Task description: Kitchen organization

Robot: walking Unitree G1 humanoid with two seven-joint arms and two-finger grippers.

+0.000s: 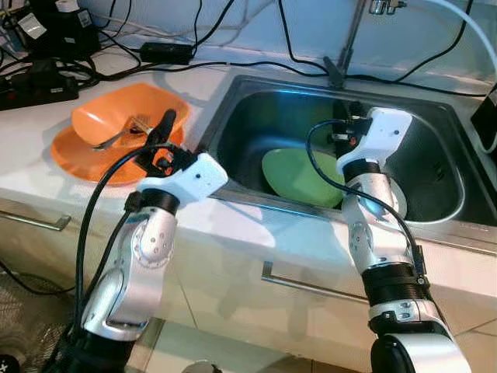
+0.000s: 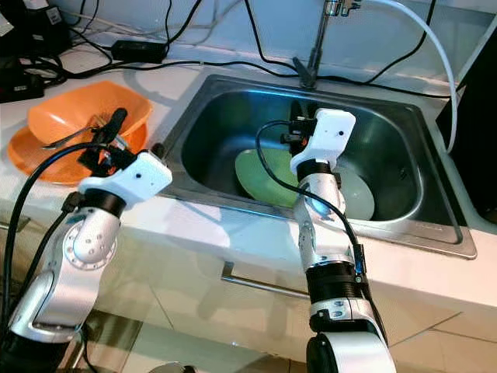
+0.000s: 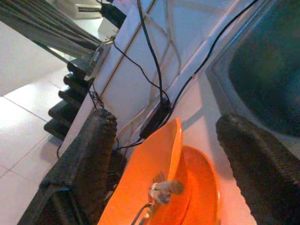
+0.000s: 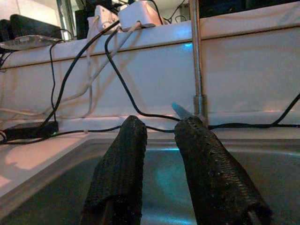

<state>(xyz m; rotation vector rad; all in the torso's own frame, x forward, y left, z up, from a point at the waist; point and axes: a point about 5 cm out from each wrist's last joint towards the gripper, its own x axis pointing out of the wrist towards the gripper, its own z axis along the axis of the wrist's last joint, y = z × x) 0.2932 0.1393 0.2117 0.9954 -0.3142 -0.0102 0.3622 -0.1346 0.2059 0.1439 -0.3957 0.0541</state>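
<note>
Head views: the left gripper [image 1: 161, 138] is hovering spread wide at the orange bowl [image 1: 109, 113], which is sitting on an orange plate [image 1: 81, 159] at ten o'clock on the counter. The right gripper [image 2: 299, 128] is hanging over the sink [image 2: 388, 140], a green plate [image 2: 260, 175] beneath.

Left wrist view: fingers [image 3: 79, 164] are gaping, empty, a fork [image 3: 161, 191] lying in the bowl.

Right wrist view: fingers [image 4: 119, 164] are nearly closed, holding nothing.

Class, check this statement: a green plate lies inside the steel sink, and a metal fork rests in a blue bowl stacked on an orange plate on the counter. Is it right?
Not quite: the bowl is orange, not blue, as the left eye view shows. The rest holds: the green plate lies inside the steel sink, and the metal fork rests in that bowl, stacked on the orange plate on the counter.
</note>
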